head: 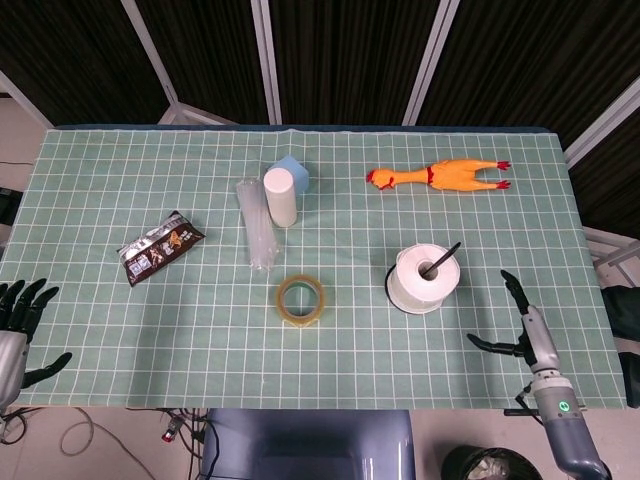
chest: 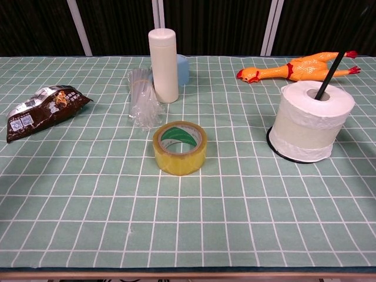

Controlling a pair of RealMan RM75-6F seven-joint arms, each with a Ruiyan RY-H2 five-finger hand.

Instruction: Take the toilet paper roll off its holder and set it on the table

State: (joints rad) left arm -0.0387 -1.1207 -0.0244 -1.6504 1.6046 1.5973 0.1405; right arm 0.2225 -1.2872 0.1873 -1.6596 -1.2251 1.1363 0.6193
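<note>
The white toilet paper roll (head: 426,277) (chest: 309,120) stands upright on its black holder (chest: 328,77), whose thin rod pokes up through the core and whose round base shows under the roll. My right hand (head: 525,328) hovers over the table's near right part, fingers spread and empty, a short way right of and nearer than the roll. At the near left edge, over the table, my left hand (head: 18,318) is open and empty. The chest view shows neither hand.
A yellow tape roll (head: 300,299) (chest: 180,147) lies left of the toilet roll. Further back stand a white bottle (head: 280,196), a blue cup (head: 293,171) and clear straws (head: 255,226). A snack packet (head: 158,247) lies at the left, a rubber chicken (head: 440,174) at the back right.
</note>
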